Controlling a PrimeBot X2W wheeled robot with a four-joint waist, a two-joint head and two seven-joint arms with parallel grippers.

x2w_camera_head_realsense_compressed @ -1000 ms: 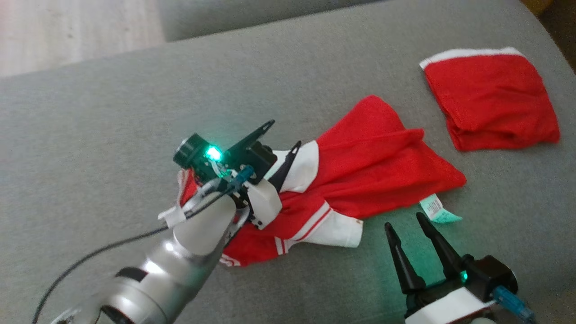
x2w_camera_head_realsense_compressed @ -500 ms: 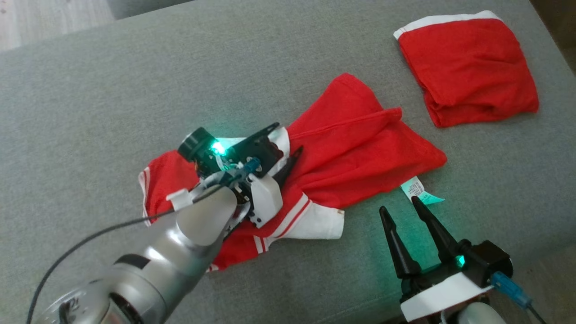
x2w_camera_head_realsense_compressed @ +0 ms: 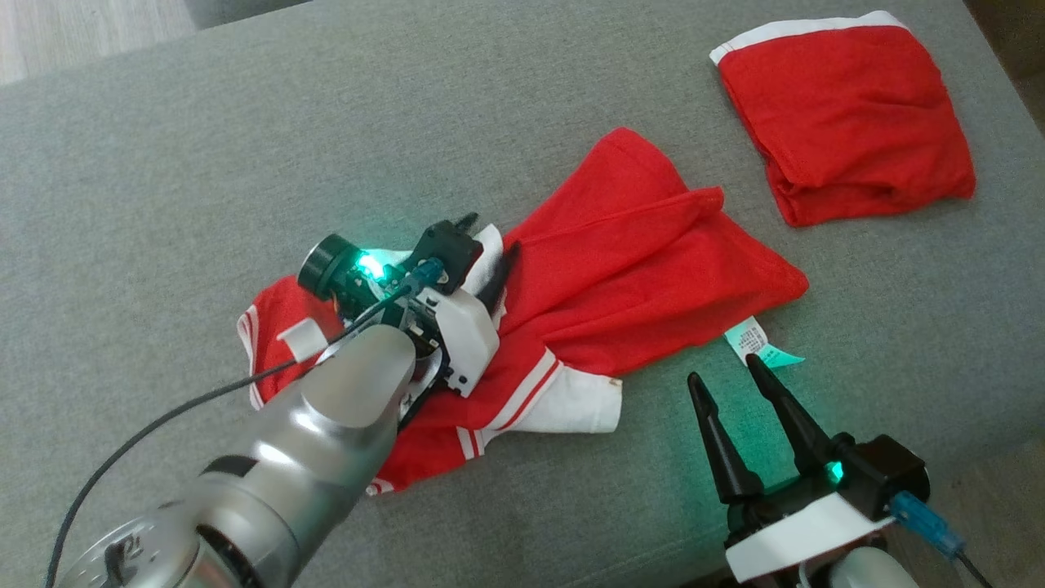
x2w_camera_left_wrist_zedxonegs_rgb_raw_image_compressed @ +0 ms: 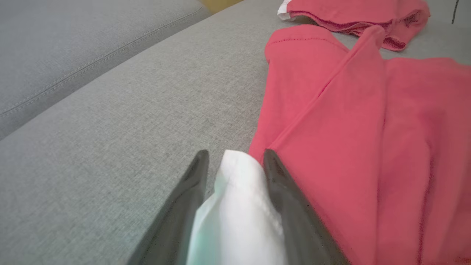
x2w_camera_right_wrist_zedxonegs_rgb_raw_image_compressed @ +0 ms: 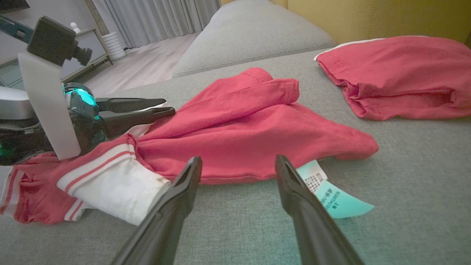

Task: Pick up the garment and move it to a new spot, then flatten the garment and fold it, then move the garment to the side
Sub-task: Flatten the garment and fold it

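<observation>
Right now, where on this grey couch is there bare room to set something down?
The couch seat is bare left of the crumpled garment, and in the strip between it and the folded red garment. Crowded: around the left gripper, and by the tag near the right gripper.

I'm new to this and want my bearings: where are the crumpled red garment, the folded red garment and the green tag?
crumpled red garment point(x2w_camera_head_realsense_compressed: 653, 269), head view, its red body.
folded red garment point(x2w_camera_head_realsense_compressed: 849, 114), head view, its top layer.
green tag point(x2w_camera_right_wrist_zedxonegs_rgb_raw_image_compressed: 340, 202), right wrist view, its green end.
</observation>
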